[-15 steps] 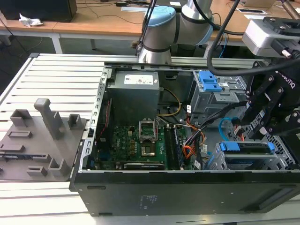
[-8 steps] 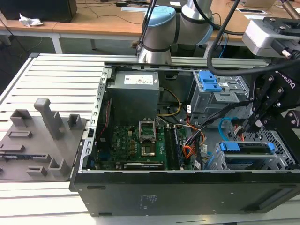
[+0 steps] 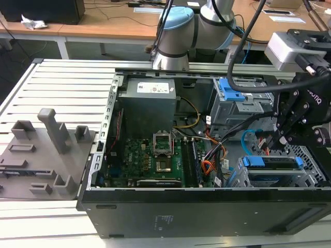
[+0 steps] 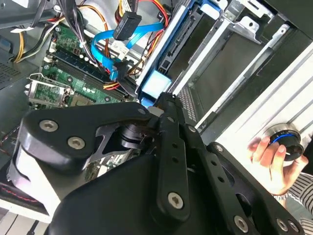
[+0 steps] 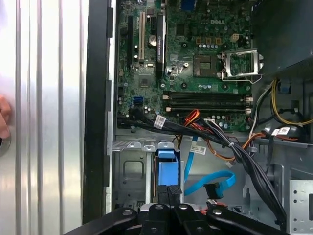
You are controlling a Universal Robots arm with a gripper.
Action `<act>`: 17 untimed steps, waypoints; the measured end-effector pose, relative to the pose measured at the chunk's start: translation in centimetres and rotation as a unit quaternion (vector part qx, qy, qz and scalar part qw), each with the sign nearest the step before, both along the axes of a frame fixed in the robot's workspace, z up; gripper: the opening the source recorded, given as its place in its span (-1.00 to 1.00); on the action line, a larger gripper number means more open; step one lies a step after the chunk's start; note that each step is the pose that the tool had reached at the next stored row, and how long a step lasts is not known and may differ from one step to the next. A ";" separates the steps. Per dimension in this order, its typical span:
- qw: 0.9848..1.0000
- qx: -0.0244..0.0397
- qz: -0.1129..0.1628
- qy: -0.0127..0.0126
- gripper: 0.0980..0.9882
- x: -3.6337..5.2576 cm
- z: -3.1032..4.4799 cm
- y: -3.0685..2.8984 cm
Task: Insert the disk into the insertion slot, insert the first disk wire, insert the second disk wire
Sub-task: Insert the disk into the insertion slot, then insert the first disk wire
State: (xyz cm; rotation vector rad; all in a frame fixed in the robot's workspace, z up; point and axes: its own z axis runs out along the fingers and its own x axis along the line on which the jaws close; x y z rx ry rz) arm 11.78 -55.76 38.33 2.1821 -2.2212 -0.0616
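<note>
**Exterior view.** The open computer case (image 3: 155, 206) lies on the slatted tabletop (image 3: 62, 77). The pincer (image 3: 276, 140) hangs over the end of the case on the exterior view's right. Directly beneath its tips, the disk (image 3: 271, 163) in its blue carrier sits inside the insertion slot (image 3: 313, 173). The second disk wire (image 3: 248, 137) loops just beside the pincer, on the motherboard side.

**Second wrist view.** The pincer (image 4: 165, 98) is drawn shut with nothing between its fingers. Its tips meet the blue carrier end of the disk (image 4: 157, 82). Whether they press on it or stop just short cannot be settled from this angle. The dark connector (image 4: 128, 22) of the light-blue wire hangs beyond the tips, clear of the disk. A person's hand (image 4: 269, 156) rests on a round black knob (image 4: 288, 142) outside the case, well apart from the pincer.

**First wrist view.** The blue carrier (image 5: 166, 166) lies just ahead of the tips, flanked by the silver cage wall (image 5: 129, 171). The light-blue wire (image 5: 210, 183) curves close alongside.

**Handling assessment.**
- **Disk:** It is judged rigid and fairly weighty, with a bare metal face that is smooth and best left alone. The plastic frame edges offer the safer hold.
- **Flat wire:** It is judged light, springy and glossy, so it is liable to slip. It is best taken at its stiff connector body rather than along the ribbon.
</note>
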 end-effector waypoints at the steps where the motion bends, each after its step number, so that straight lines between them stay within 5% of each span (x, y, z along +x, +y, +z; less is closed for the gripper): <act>1: 1.000 0.000 0.000 0.000 -0.98 0.09 -0.35 0.00; 9: 1.000 0.000 0.000 0.000 -0.98 0.52 -2.63 0.00; 17: 1.000 0.000 0.000 0.000 -0.98 0.53 -2.67 0.00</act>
